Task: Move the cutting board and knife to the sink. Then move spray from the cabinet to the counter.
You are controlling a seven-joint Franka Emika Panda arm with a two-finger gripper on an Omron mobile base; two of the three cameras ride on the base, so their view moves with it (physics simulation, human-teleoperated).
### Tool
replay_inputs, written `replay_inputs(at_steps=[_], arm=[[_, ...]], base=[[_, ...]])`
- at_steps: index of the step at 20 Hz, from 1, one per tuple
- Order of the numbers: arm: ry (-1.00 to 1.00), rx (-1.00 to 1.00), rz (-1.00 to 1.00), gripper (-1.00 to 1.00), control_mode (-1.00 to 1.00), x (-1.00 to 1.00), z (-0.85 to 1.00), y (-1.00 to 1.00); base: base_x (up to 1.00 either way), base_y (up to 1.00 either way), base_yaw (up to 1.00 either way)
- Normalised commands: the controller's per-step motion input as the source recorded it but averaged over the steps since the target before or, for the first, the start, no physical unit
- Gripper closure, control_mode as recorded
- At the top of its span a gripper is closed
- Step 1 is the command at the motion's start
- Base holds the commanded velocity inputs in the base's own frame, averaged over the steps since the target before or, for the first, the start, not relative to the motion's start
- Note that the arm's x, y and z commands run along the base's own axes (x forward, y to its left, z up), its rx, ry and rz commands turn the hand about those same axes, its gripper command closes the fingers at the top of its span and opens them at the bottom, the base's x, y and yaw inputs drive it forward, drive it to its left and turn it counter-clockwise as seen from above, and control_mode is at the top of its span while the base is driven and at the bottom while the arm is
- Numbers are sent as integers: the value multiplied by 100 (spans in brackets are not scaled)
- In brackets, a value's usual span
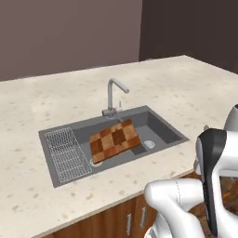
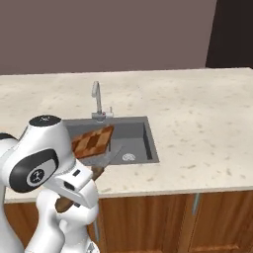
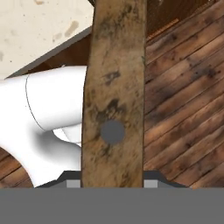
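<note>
From the left base view, the cutting board point(image 1: 114, 140) lies tilted inside the sink point(image 1: 158, 125), its far edge leaning up toward the faucet point(image 1: 114, 96) and its near-left corner beside the wire rack point(image 1: 67, 153). The sink is set into the counter point(image 1: 56, 97) close to its front edge. My arm bends low at the lower right, in front of the counter's front edge.

From the right base view, I see what the left one hides: the knife point(image 2: 101, 165), its grey blade reaching up over the counter's front edge toward the sink's near rim and the board's near edge, its brown handle running down toward my wrist below the counter edge. My gripper itself is behind my own arm here.

In the hand view, the knife's wooden handle point(image 3: 114, 96) rises straight up from between my fingertips point(image 3: 149, 183), which press against its two sides; I am pinching the handle. Behind it lie a wooden plank floor point(image 3: 188, 109) and a corner of the counter.
</note>
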Motion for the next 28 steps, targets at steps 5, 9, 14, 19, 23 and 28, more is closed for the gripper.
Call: replay_inputs(at_steps=[5, 9, 14, 19, 23, 28], arm=[[0, 0, 0, 100, 100, 0, 0, 0], [10, -1, 19, 100, -100, 23, 0, 0], [21, -11, 39, 100, -100, 16, -6, 1], [17, -9, 47, 100, -100, 30, -12, 0], [7, 0, 49, 100, -100, 62, -1, 0], [5, 0, 50, 100, -100, 94, 0, 5]], base=[[60, -4, 38], [28, 0, 20], [0, 0, 0], [0, 0, 0], [0, 0, 0], [0, 0, 0]])
